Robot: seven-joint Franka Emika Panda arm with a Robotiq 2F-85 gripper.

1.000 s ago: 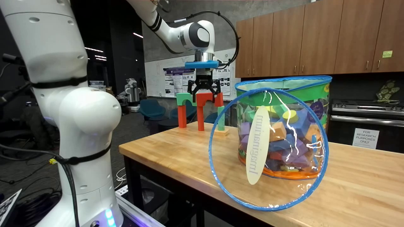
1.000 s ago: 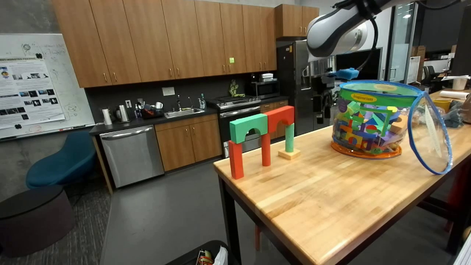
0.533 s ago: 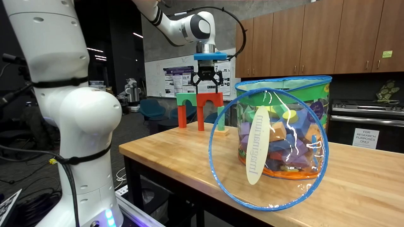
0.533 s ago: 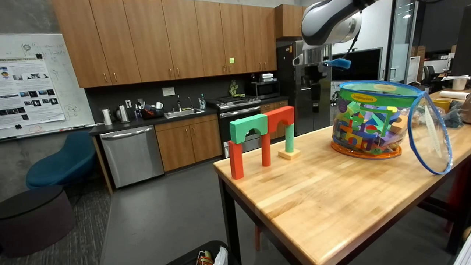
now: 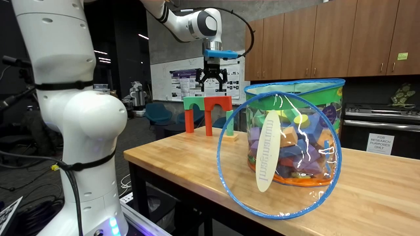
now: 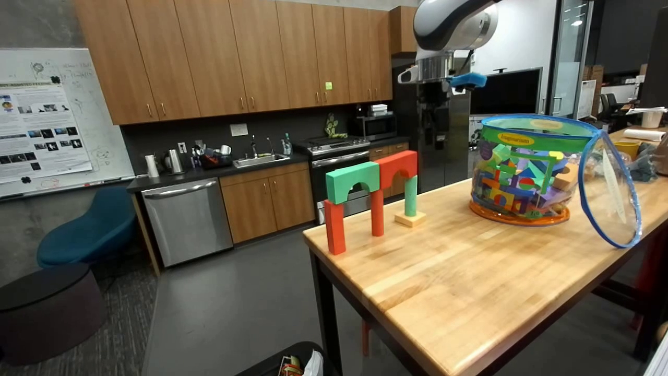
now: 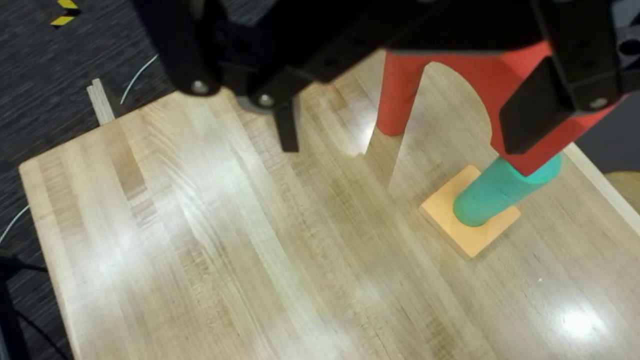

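Observation:
My gripper (image 5: 211,89) is open and empty, pointing down above the level of the red arch block (image 5: 218,99). In an exterior view it hangs to the right of that block (image 6: 397,164), apart from it. In the wrist view the gripper (image 7: 403,147) has its fingers wide apart, one overlapping the red arch. A green arch block (image 6: 352,176) adjoins the red arch. Red pillars (image 6: 335,227) (image 6: 377,214) and a green cylinder (image 6: 410,196) carry the arches. The green cylinder stands on a yellowish square block (image 7: 440,202).
The blocks stand near one end of a wooden table (image 6: 459,292). A clear bin with a green band (image 6: 558,142), full of coloured foam blocks, stands further along. Its round clear lid (image 5: 268,150) with a blue rim leans out over the table.
My gripper has risen and, in an exterior view, moved left towards the arch blocks. It was lower, overlapping the red arch, one second ago. The blocks have not moved.

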